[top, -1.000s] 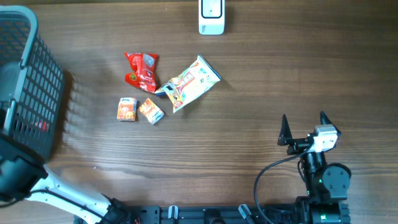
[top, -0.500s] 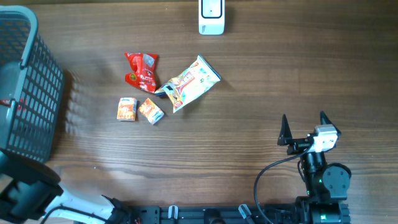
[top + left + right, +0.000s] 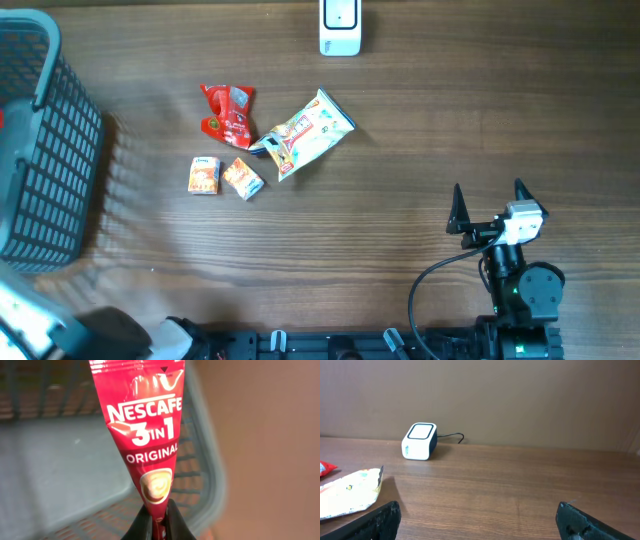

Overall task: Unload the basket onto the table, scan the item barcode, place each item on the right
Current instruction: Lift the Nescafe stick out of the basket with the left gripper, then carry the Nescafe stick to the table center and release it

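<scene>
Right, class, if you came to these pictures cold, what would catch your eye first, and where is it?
The red Nescafe sachet fills the left wrist view, pinched at its lower end by the shut left gripper, the grey basket blurred behind it. From overhead, a white pouch and red packet lie left of the middle of the table, the white scanner sits at the far edge, and the right gripper stands open at front right.

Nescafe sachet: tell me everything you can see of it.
The sachet is a glossy red foil stick printed NESCAFE 3 IN 1 ORIGINAL in white, with a coffee-cup picture below. The left gripper is shut on its lower end; it extends up out of frame, slightly creased. No barcode shows on this face. A grey basket lies blurred behind.
</scene>
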You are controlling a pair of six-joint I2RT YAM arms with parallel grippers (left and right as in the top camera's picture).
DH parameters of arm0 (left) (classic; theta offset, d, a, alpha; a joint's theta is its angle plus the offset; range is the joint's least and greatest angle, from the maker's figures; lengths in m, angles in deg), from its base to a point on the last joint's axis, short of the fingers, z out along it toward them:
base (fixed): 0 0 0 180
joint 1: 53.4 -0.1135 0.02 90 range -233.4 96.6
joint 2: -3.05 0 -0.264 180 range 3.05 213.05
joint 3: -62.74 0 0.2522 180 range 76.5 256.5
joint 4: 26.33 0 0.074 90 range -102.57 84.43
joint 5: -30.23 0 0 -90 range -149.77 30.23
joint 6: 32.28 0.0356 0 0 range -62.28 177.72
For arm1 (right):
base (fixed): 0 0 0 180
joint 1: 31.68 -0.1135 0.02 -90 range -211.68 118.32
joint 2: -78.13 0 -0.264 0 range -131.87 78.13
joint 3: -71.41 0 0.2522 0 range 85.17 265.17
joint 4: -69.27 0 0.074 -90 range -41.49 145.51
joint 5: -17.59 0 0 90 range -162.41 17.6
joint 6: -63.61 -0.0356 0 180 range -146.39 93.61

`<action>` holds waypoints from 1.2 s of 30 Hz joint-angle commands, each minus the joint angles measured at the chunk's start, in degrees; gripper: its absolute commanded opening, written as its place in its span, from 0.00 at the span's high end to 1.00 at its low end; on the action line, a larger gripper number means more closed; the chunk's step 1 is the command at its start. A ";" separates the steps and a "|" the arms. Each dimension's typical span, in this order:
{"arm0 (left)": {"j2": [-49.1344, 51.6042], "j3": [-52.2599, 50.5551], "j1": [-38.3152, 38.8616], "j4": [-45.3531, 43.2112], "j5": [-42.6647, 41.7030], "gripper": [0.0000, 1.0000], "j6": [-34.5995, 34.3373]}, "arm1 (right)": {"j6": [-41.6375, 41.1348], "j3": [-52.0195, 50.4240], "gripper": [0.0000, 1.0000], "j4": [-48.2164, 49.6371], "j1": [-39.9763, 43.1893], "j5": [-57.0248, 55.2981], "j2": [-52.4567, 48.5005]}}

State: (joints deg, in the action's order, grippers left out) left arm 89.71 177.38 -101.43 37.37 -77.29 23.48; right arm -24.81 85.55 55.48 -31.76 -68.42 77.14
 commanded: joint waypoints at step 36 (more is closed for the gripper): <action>31.17 -1.36 55.60 12.09 6.97 0.83 2.25 | -0.48 -0.09 0.00 0.09 -0.24 -0.81 0.42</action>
State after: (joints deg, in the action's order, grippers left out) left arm 118.80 176.40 -47.18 50.66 -71.45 25.58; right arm -24.81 85.55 55.48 -31.76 -68.42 77.14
